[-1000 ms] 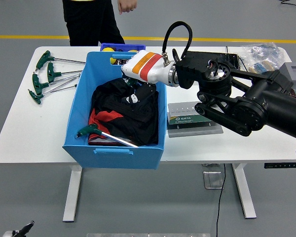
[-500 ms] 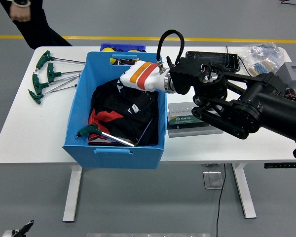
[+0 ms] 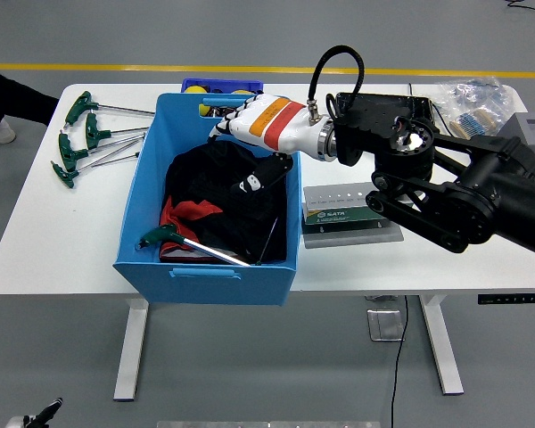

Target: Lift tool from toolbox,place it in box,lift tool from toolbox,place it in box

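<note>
The right arm reached in from the right across the white worktop, its white and orange hand hanging over the far right corner of the blue box. The fingers were loosely spread, pointing down into the box, and gripped nothing that I could see.

Inside the box lay a heap of black and red cloth. A green-handled T wrench rested on the cloth near the front left, its shaft running toward the front wall. A thin dark rod leaned along the right wall, below the fingers and apart from them.

The grey toolbox sat on the worktop just beside the box's right wall, partly under the forearm. Left of the box, more green T wrenches lay in a loose fan on the worktop. A small blue tray with yellow things in it stood behind the box. At the far right were a clear bag and a grey block.

A person's dark leg showed at the left edge, beyond the worktop.
</note>
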`<action>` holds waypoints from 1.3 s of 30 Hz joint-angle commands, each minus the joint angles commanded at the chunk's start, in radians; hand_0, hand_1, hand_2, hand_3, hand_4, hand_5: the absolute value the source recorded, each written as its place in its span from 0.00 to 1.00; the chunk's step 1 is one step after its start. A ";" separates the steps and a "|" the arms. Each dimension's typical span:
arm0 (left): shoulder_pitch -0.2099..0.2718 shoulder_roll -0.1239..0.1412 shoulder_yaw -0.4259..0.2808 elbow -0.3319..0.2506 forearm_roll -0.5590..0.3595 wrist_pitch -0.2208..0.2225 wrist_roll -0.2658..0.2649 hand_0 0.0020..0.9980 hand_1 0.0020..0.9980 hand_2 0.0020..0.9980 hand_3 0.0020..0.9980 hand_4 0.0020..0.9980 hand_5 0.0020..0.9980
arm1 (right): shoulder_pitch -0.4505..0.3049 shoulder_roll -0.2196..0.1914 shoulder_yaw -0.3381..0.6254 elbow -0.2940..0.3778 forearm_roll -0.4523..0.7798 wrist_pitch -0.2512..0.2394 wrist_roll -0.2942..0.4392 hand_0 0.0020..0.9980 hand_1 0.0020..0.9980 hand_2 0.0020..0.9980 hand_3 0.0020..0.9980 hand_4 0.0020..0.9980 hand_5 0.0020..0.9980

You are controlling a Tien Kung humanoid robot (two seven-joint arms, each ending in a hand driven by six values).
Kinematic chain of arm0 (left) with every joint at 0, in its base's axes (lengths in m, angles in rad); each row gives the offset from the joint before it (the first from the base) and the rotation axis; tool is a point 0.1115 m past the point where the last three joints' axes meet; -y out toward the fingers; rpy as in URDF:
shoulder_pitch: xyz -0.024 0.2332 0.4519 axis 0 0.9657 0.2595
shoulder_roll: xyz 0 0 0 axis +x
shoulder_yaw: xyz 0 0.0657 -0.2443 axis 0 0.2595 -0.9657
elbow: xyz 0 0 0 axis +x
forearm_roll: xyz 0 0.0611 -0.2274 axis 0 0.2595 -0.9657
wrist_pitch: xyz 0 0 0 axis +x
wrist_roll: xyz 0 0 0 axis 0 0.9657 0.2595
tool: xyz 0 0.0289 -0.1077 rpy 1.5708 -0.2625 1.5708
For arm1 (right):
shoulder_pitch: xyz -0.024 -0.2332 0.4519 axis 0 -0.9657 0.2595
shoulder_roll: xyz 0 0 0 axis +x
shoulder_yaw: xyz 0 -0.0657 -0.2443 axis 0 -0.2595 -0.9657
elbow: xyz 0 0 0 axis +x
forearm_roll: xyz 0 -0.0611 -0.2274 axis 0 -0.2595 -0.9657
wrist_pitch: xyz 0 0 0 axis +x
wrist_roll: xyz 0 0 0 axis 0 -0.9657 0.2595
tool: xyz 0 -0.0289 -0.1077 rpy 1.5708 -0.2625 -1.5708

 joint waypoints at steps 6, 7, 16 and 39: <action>-0.003 -0.002 -0.001 0.000 -0.007 0.001 -0.004 0.80 0.84 0.80 0.72 0.73 0.67 | -0.099 -0.092 0.085 0.067 0.167 -0.036 -0.002 0.80 0.77 0.83 0.83 0.93 0.60; -0.003 -0.003 -0.004 0.000 -0.005 0.001 -0.003 0.80 0.84 0.80 0.72 0.73 0.67 | -0.114 -0.104 0.098 0.076 0.192 -0.042 -0.001 0.80 0.77 0.83 0.83 0.93 0.60; 0.001 -0.010 -0.013 0.000 -0.004 -0.004 -0.006 0.81 0.84 0.80 0.72 0.73 0.67 | -0.339 -0.200 0.294 0.172 0.544 -0.059 0.062 0.80 0.78 0.82 0.83 0.97 0.65; 0.008 -0.023 0.003 0.000 0.014 -0.025 0.017 0.79 0.84 0.80 0.73 0.73 0.67 | -0.924 -0.186 0.816 0.322 0.842 0.009 0.155 0.81 0.79 0.83 0.86 1.00 0.88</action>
